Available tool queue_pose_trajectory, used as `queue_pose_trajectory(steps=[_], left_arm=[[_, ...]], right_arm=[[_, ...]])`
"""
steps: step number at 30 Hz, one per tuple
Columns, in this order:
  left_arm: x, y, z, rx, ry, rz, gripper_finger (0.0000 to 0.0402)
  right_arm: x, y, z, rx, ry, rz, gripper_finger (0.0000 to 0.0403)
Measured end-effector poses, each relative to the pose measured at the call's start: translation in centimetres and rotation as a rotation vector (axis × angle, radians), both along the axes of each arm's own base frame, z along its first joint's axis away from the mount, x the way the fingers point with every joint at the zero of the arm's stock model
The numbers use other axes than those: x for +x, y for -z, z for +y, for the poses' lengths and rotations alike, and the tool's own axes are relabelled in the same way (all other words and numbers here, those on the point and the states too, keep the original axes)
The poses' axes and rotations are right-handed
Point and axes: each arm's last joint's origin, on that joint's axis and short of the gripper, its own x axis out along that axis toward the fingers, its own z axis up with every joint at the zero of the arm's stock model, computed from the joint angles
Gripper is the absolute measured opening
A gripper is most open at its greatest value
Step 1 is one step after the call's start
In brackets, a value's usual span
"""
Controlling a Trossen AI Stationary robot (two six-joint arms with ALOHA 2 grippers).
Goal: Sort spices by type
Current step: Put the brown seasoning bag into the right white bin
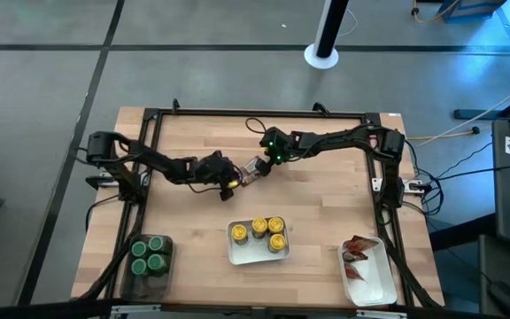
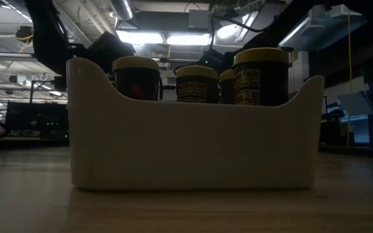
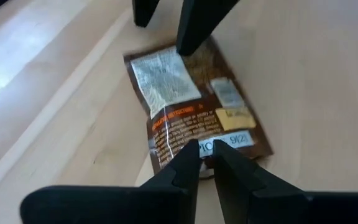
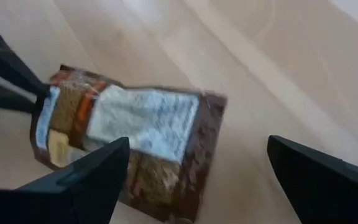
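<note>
On the wooden table two dark arms are reaching toward the middle from each side, and they are meeting over one small spice packet that is held up off the wood by the left gripper. At the table's front edge, the dark bin on the left is holding four jars with green caps. Just right of it, in the middle, a white tray is holding jars with yellow caps, and the low view is showing those jars standing upright behind the tray's tall white wall. Farther right, well apart, another white tray is holding red-orange packets. The left gripper is sitting at one end of the lone packet, and its two fingers are pressed almost together right at the packet's edge, pinching that edge between the tips. The right gripper is hanging over the other end of the same packet with its fingers spread wide, one on each side, not squeezing it. The lone packet is brown with a white label and an orange stripe
</note>
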Motion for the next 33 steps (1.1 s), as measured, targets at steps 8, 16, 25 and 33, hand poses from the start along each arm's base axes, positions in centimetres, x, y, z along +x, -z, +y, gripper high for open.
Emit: queue_pose_trajectory(steps=[8, 16, 25, 33], left_arm=[[0.3, 2.0, 0.3, 0.001, -0.006, 0.044, 0.0040], [0.4, 2.2, 0.4, -0.001, -0.008, 0.033, 0.0040], [0.3, 2.3, 0.4, 0.000, -0.005, 0.044, 0.0040], [0.3, 2.3, 0.4, 0.000, -0.005, 0.044, 0.0040]], right_arm=[[0.0, 0.0, 0.1, 0.029, -0.018, -0.001, 0.0379], [0.6, 0.8, 0.2, 0.135, -0.060, -0.064, 0.0378], [1.2, 1.2, 0.1, 0.165, -0.091, -0.126, 0.0320], [1.1, 1.4, 0.4, 0.191, -0.112, -0.122, 0.0207]])
